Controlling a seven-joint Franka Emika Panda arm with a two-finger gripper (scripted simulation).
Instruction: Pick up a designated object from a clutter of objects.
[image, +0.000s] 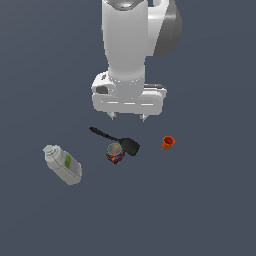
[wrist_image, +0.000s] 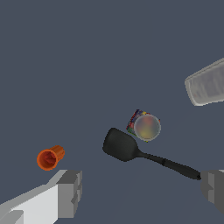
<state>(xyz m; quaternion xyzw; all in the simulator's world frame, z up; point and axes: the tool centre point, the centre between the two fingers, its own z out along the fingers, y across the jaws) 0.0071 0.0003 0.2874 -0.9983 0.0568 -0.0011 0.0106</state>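
The small can (image: 114, 153) with a silvery round top and a red, blue and yellow side stands on the dark floor, touching or right beside the blade of the black spatula (image: 116, 140). It also shows in the wrist view (wrist_image: 145, 125), with the spatula (wrist_image: 140, 152) beside it. My gripper (image: 129, 117) hangs open and empty above the clutter, off the floor, over the spatula. In the wrist view its two grey fingertips (wrist_image: 70, 192) stand wide apart at the picture's edge.
A tiny orange cup (image: 168, 142) stands upright at the exterior view's right of the can; it also shows in the wrist view (wrist_image: 50, 158). A grey-white bottle with a green label (image: 63, 164) stands at the exterior view's left, partly seen in the wrist view (wrist_image: 206, 86).
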